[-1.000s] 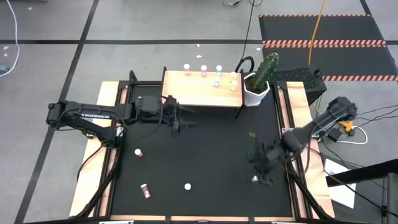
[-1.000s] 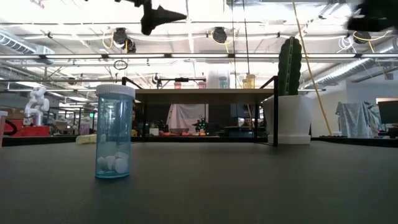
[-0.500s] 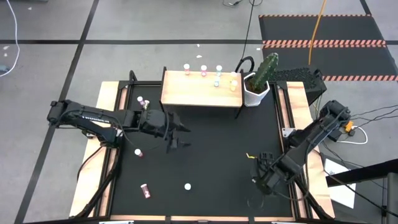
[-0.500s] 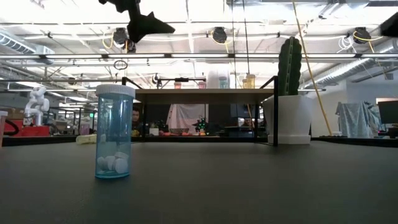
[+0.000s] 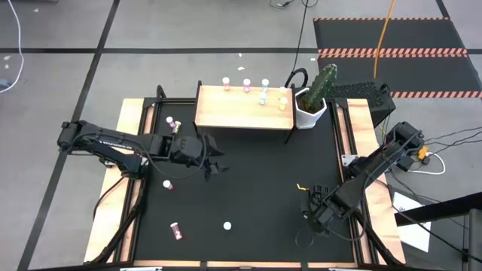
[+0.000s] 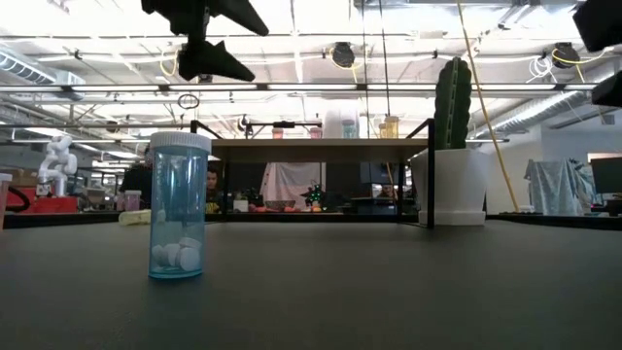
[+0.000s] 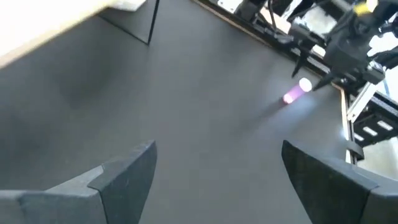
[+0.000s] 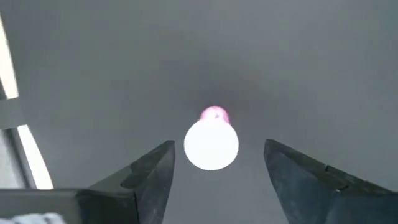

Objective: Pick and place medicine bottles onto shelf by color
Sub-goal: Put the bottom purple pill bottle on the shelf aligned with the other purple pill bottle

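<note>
Right gripper [image 8: 214,163] spread over pink bottle [image 8: 211,142], body mostly hidden

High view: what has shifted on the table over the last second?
The right end effector swung toward the table's near edge and now hovers open over a pink bottle. The left end effector pulled back from the shelf toward mid-table, open and empty. Bottles on the shelf and mat stayed put.
</note>
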Tool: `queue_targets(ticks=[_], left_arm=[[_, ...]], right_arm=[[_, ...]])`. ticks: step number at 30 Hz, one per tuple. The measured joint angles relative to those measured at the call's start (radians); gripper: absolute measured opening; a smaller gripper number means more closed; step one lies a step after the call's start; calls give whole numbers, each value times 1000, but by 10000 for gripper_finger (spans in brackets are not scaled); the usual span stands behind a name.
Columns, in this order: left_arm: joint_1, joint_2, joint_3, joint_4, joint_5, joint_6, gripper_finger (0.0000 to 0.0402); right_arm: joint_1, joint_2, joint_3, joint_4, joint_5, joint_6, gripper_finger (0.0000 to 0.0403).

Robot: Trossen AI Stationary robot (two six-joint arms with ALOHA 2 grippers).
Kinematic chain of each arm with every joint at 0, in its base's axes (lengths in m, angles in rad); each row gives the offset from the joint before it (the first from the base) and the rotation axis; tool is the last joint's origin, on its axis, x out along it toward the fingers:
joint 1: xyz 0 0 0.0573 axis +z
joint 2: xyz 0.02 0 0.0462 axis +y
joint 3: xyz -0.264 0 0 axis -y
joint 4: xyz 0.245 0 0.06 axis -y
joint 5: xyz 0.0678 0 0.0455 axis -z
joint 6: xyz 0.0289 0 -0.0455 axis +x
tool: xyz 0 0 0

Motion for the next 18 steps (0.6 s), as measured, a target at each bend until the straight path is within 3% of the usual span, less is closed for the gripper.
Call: queue_targets(ticks=[18], left_arm=[[-10,0,0,-5,-26,-18,344]], right_arm=[[0,0,-23,52,1,0,131]])
